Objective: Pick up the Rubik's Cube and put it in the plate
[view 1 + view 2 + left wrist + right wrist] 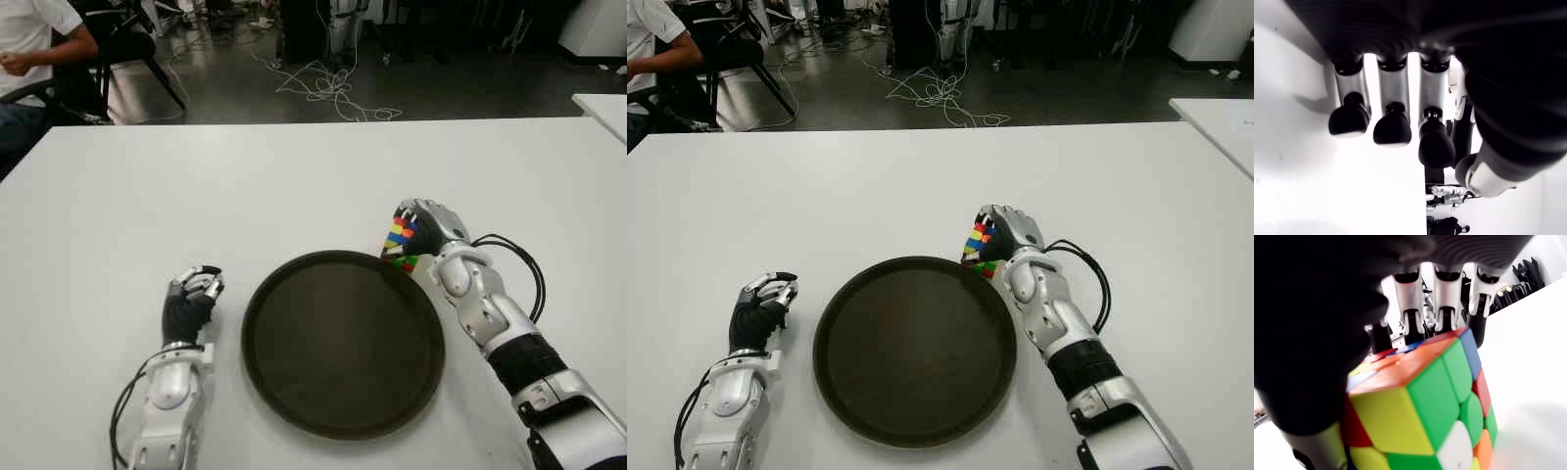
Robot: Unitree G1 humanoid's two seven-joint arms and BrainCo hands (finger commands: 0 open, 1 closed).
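The Rubik's Cube [400,244] with mixed coloured stickers sits in my right hand [419,233], just past the far right rim of the plate. In the right wrist view the fingers [1442,298] curl over the cube [1420,401] and the thumb presses its other side. The dark round plate [343,341] lies on the white table [294,186] in front of me, with nothing in it. My left hand [192,297] shows to the left of the plate, fingers curled, holding nothing.
The table's far edge borders a dark floor with loose cables [328,88]. A seated person [34,49] is at the far left by a chair. Another white table corner [602,108] shows at the right.
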